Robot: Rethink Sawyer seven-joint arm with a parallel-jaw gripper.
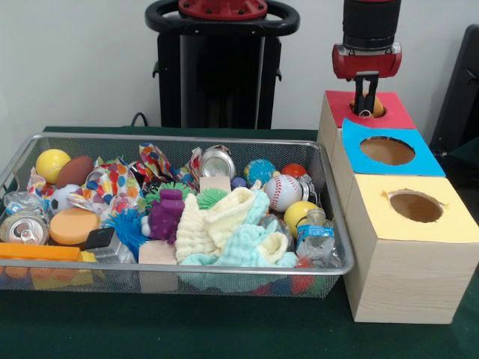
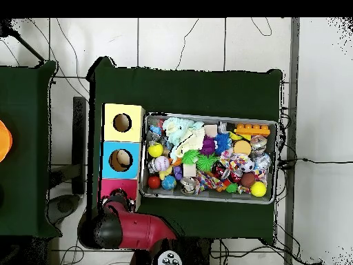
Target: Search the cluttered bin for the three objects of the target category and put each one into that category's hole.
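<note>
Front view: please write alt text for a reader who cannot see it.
The robot's gripper hangs over the hole of the red-topped box, with something orange in the hole beneath it. Blue-topped and yellow-topped boxes stand in line beside a wire bin crowded with balls, cans and cloths.

Three holed boxes (image 1: 400,217) in a row just right of the cluttered bin (image 1: 172,280), end effector (image 1: 366,105) over the farthest.

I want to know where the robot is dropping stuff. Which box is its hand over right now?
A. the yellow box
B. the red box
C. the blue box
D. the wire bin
B: in the front view the gripper hangs right at the hole of the red box, the farthest of the three, with something orange showing in that hole behind the jaws.
</note>
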